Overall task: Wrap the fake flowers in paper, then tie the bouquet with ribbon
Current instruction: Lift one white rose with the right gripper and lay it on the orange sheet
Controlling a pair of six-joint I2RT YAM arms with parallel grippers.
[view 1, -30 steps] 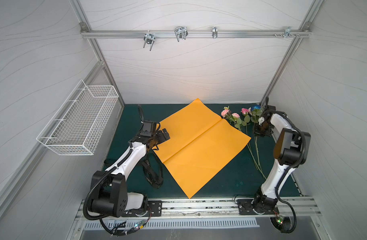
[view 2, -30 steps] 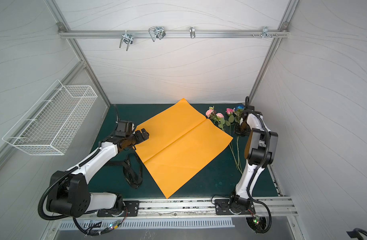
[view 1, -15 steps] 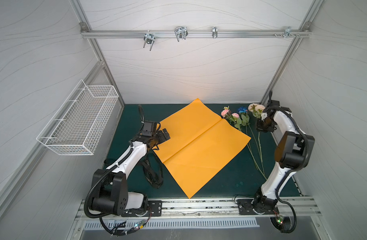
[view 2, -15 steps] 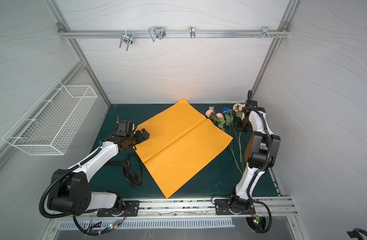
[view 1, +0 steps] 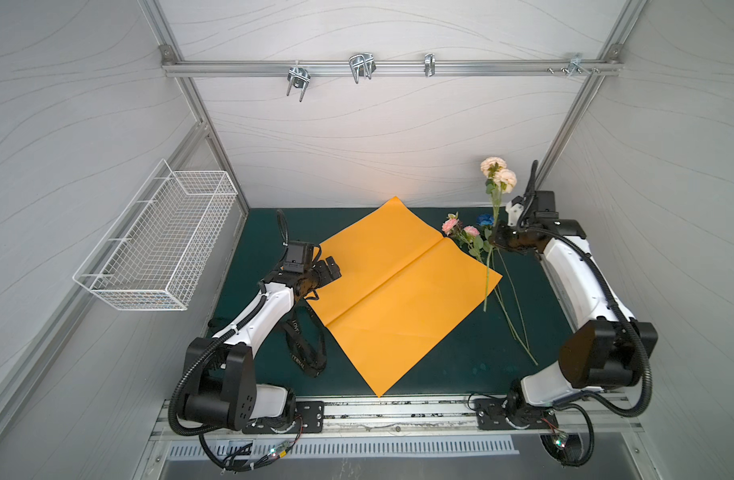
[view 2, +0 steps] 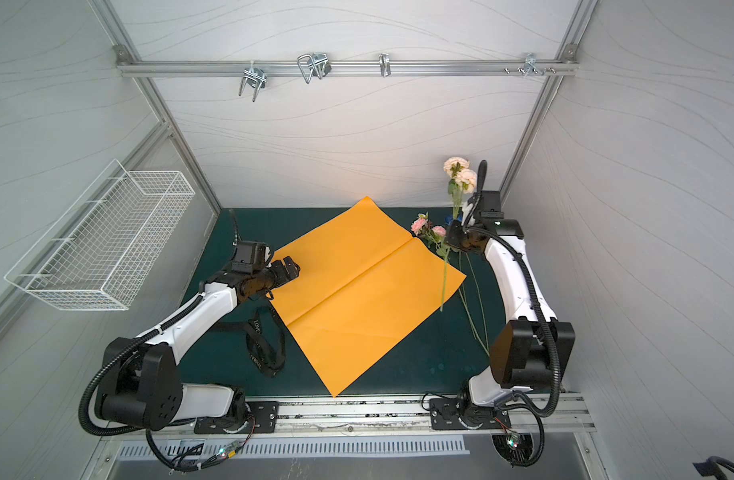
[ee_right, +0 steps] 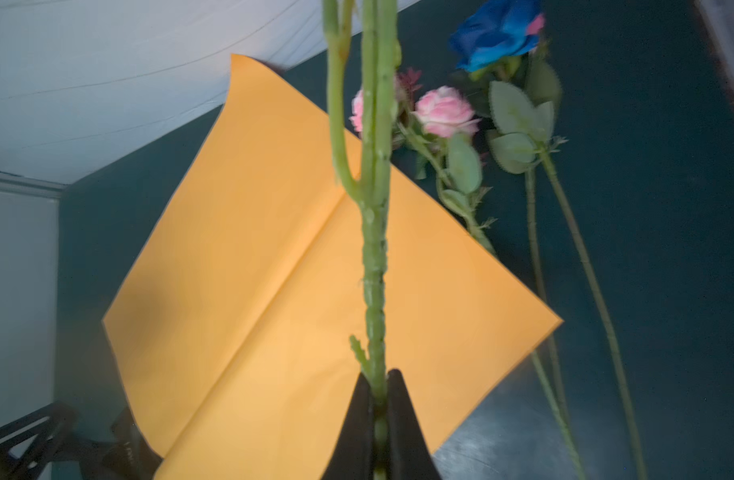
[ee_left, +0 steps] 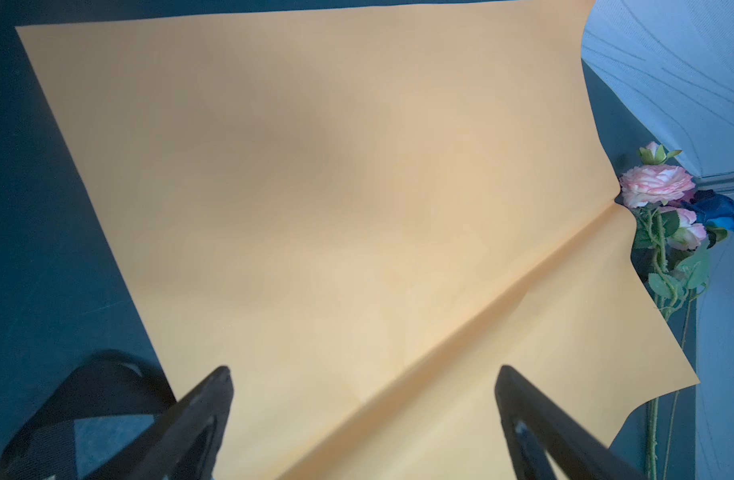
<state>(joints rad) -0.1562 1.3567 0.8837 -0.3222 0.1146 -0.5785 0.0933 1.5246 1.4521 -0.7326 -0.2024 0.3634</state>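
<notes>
Holding one cream-flowered stem (ee_right: 373, 249) upright in the clamped right gripper (ee_right: 380, 384).
Task is seemingly just starting: remaining bouquet of fake flowers (view 1: 450, 225) is lying loose beside the orange paper (view 1: 398, 286), nothing tied; black ribbon (view 1: 299, 357) is lying off the paper's opposite edge, where left gripper (view 1: 333, 267) is hovering wide, empty. Right wrist view is showing the clamp; only top views are showing the cream blooms (view 1: 499, 174).

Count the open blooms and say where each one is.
6. Two cream blooms top the stem held aloft in the right tool; three pink blooms (one mostly hidden under the blue) and one blue bloom lie on the green mat beside the orange paper. Small buds may be hidden.
</notes>
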